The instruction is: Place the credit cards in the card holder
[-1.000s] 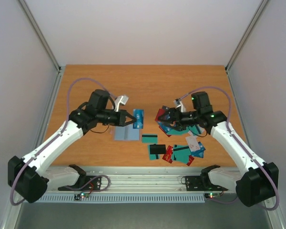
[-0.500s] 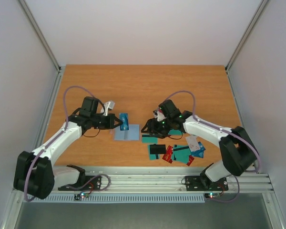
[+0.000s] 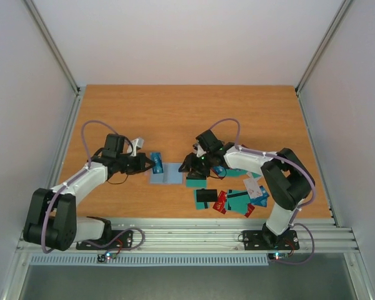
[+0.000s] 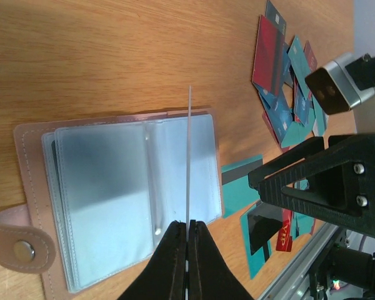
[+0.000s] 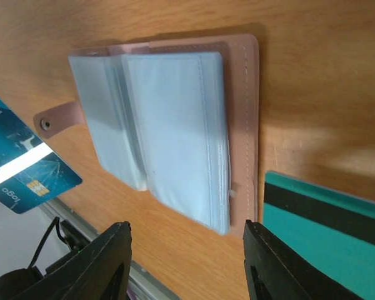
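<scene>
The card holder (image 3: 167,174) lies open on the table, with a pinkish-tan cover and clear bluish sleeves (image 4: 131,194). My left gripper (image 3: 152,164) is shut on a blue credit card (image 3: 156,160) and holds it on edge over the holder's left part. In the left wrist view the card (image 4: 189,156) shows as a thin edge above the sleeves. My right gripper (image 3: 189,166) is open and empty at the holder's right edge (image 5: 247,125). More credit cards (image 3: 234,195), teal, red, blue and white, lie loose to the right.
A teal card with a black stripe (image 3: 195,182) lies right beside the holder, close under my right gripper (image 5: 187,262). The holder's snap tab (image 4: 15,240) sticks out at one side. The table's metal rail (image 3: 187,234) runs along the near edge.
My left gripper drew back to the left with the blue card, down to the holder. My right gripper swung left from the card pile to the holder's right edge.
</scene>
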`<action>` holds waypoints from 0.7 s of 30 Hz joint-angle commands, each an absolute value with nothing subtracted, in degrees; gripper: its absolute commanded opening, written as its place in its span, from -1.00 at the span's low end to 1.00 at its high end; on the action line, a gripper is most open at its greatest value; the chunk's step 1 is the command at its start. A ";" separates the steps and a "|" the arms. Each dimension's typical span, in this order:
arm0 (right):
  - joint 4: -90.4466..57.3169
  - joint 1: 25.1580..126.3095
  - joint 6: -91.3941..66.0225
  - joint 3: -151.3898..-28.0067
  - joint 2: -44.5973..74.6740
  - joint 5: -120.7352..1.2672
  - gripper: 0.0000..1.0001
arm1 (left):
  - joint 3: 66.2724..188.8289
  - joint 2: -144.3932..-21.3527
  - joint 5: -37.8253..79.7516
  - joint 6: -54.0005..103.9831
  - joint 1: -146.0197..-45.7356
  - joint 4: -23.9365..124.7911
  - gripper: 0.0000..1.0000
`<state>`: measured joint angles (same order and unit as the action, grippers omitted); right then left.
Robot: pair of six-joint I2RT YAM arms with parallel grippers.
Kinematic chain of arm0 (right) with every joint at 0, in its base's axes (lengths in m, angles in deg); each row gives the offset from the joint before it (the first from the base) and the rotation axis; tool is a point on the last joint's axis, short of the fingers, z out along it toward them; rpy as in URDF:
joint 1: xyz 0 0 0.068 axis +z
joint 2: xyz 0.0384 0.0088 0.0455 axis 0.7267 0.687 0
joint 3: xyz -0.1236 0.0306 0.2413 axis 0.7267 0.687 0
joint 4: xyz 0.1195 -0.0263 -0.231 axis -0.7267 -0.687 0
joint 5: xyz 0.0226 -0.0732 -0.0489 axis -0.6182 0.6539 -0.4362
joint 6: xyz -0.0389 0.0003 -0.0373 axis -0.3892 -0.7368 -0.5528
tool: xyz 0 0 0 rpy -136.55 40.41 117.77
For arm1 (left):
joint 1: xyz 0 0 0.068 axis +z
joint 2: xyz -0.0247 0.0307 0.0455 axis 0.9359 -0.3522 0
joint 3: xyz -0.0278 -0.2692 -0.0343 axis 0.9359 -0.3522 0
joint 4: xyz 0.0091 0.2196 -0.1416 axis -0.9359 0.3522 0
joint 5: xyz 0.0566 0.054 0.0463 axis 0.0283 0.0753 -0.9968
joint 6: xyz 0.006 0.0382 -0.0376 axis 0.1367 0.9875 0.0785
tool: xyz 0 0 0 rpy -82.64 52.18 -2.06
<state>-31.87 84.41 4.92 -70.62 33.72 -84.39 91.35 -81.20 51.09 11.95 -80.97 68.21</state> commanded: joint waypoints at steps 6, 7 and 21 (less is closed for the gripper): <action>-30.31 84.86 7.23 -72.30 38.81 -84.86 -0.07 | 92.74 -88.79 53.90 17.28 -80.67 62.66 -0.99; -30.14 84.92 7.36 -72.19 39.19 -84.95 -0.07 | 92.77 -89.19 53.64 17.36 -80.71 62.38 -1.00; -34.20 84.80 5.35 -74.75 43.29 -85.45 -0.22 | 92.07 -92.10 55.00 15.54 -81.48 59.35 -1.00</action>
<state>-31.89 84.50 6.35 -73.20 40.98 -85.94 91.37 -91.02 53.89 15.38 -81.06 61.74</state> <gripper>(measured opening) 0.410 0.021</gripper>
